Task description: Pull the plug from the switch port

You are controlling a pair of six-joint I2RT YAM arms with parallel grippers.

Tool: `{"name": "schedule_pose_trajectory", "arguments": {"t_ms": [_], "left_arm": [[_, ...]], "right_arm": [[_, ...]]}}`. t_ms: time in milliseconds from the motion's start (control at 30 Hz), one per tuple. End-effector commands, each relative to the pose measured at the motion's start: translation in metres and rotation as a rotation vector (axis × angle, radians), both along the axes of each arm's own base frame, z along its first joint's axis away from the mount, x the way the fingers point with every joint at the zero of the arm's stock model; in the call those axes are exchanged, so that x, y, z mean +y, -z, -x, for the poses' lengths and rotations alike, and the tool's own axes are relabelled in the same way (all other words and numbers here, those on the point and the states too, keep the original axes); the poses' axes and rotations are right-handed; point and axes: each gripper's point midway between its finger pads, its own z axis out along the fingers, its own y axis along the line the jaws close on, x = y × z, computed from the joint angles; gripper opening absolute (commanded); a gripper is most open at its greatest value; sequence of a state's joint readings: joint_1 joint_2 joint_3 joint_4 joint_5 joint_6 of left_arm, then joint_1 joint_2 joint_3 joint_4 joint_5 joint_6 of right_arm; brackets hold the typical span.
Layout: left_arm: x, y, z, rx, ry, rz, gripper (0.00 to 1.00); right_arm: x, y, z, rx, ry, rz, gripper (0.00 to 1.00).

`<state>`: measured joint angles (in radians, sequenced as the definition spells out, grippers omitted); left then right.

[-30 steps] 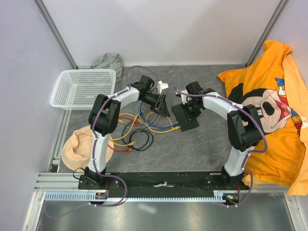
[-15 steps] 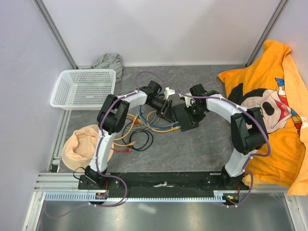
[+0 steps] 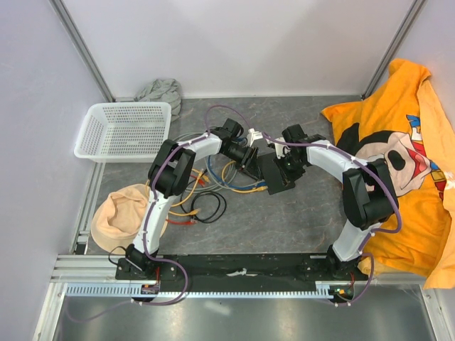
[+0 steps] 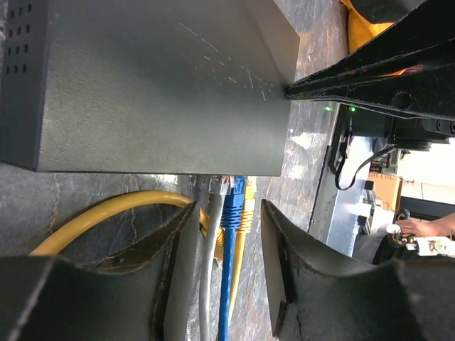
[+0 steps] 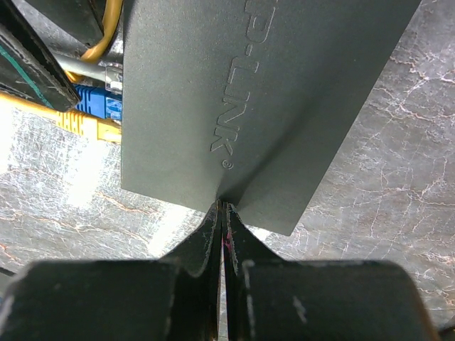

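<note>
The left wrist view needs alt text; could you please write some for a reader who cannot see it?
The left gripper stands open around a blue plug seated in the edge of the black switch, with a grey cable and a yellow cable beside it. The right gripper touches the switch's right-hand edge.

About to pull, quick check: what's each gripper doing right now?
Left gripper: open, straddling the blue plug at the switch.
Right gripper: closed, holding nothing, touching the switch edge.
</note>
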<state>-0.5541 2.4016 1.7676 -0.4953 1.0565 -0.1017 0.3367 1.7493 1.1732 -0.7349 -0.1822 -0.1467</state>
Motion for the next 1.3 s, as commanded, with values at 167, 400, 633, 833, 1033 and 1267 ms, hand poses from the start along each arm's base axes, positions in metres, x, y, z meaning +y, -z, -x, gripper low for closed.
{"name": "schedule_pose_trajectory", "arguments": {"t_ms": [167, 400, 633, 833, 1033, 1267], "left_arm": [[-0.019, -0.03, -0.012, -0.077, 0.025, 0.089, 0.38], [-0.023, -0.04, -0.024, -0.096, -0.003, 0.101, 0.39], [-0.008, -0.003, -0.019, -0.084, -0.015, 0.01, 0.36], [0.0, 0.016, -0.022, -0.136, -0.009, -0.059, 0.34], [0.0, 0.029, -0.022, -0.142, -0.013, -0.088, 0.45], [0.024, 0.035, -0.011, -0.123, -0.057, -0.224, 0.51]], "right_arm": [[-0.015, 0.009, 0.008, 0.027, 0.006, 0.058, 0.06], [-0.014, 0.013, 0.006, 0.035, 0.007, 0.058, 0.06], [-0.015, 0.01, 0.001, 0.023, 0.006, 0.067, 0.06], [-0.015, 0.013, 0.003, 0.035, 0.008, 0.068, 0.06], [-0.013, 0.017, 0.002, 0.046, 0.008, 0.065, 0.07], [-0.011, 0.013, -0.008, 0.026, 0.008, 0.066, 0.07]]}}
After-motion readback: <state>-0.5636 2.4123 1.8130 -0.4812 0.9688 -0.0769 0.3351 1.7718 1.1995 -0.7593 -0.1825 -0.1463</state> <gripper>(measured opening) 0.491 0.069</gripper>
